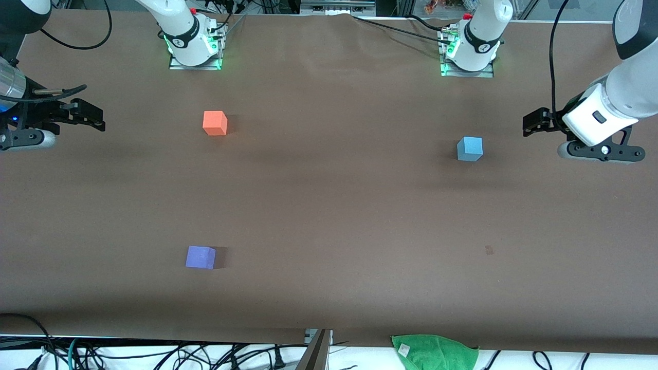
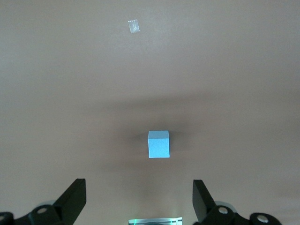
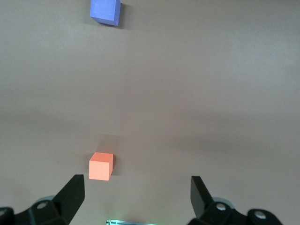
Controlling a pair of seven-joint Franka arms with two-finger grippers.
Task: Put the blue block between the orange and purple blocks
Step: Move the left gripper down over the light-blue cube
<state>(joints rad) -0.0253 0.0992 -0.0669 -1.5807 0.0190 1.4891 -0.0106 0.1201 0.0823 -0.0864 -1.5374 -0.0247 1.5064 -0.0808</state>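
The blue block (image 1: 470, 149) sits on the brown table toward the left arm's end; it also shows in the left wrist view (image 2: 158, 144). The orange block (image 1: 215, 123) sits toward the right arm's end. The purple block (image 1: 200, 257) is nearer to the front camera than the orange one. Both show in the right wrist view, orange (image 3: 101, 166) and purple (image 3: 106, 10). My left gripper (image 1: 533, 123) (image 2: 139, 197) is open and empty, above the table beside the blue block. My right gripper (image 1: 93, 116) (image 3: 137, 194) is open and empty, above the table's right-arm end.
A green cloth (image 1: 434, 352) lies at the table edge nearest the front camera. A small tape mark (image 1: 489, 250) (image 2: 134, 26) is on the table nearer to the front camera than the blue block. Cables hang along that edge. The arm bases (image 1: 195, 46) (image 1: 470, 51) stand at the back.
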